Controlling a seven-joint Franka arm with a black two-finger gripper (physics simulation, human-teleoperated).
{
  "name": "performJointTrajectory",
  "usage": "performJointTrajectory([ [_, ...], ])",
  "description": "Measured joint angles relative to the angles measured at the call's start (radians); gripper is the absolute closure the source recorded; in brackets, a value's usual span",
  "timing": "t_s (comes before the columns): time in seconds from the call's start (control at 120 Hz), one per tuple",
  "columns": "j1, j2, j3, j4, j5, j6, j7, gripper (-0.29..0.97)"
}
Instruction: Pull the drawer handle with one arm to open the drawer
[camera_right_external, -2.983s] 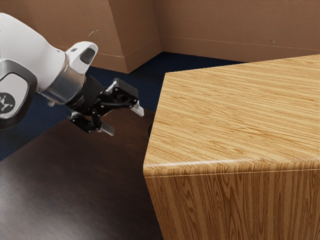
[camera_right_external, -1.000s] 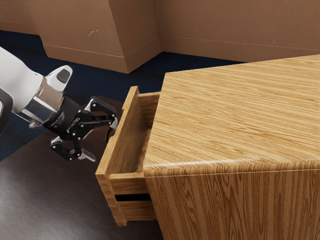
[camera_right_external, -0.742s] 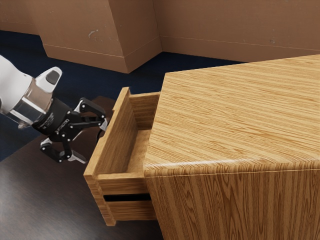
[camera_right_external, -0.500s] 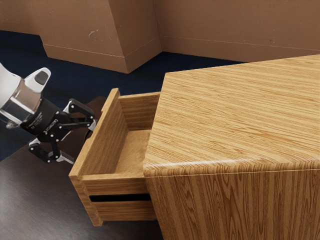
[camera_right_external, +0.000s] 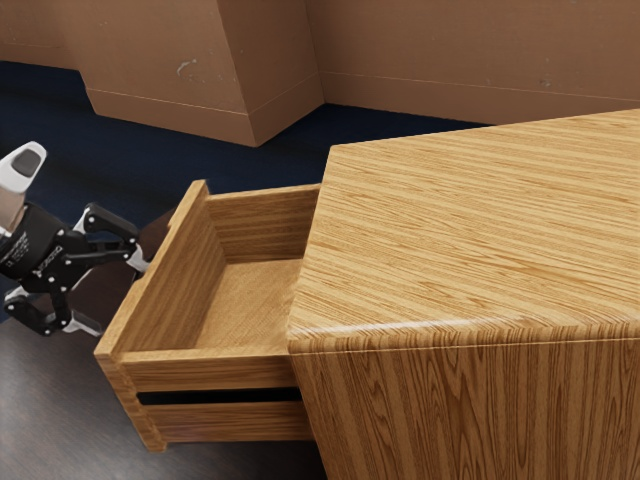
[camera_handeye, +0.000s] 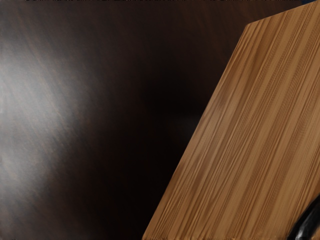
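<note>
The wooden cabinet (camera_right_external: 470, 230) stands at the exterior view's right. Its top drawer (camera_right_external: 235, 310) is pulled far out toward the exterior view's left, and its inside shows bare wood. My gripper (camera_right_external: 112, 290) is at the outer face of the drawer front (camera_right_external: 160, 275), with its fingers spread apart, one above and one below. The panel hides the handle there. In the wrist view the drawer front (camera_handeye: 250, 140) slants close to the hand, and a small black piece (camera_handeye: 311, 225) shows at its edge.
The cabinet rests on a dark wooden table (camera_right_external: 60, 410), which also appears in the wrist view (camera_handeye: 75, 125). Brown walls (camera_right_external: 200, 60) and dark blue floor (camera_right_external: 130, 150) lie behind. A dark groove runs along the open drawer's side.
My hand has moved steadily toward the exterior view's left, and the drawer has slid out with it, from shut three seconds ago to wide open now.
</note>
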Motion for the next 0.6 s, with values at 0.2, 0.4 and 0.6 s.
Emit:
performJointTrajectory([
  [0.2, 0.011, -0.028, 0.002, -0.010, 0.013, -0.022, 0.003, 0.00],
  [0.4, 0.021, -0.054, 0.004, -0.016, 0.025, -0.045, 0.004, 0.00],
  [0.6, 0.035, -0.076, 0.005, -0.017, 0.041, -0.070, 0.004, 0.00],
])
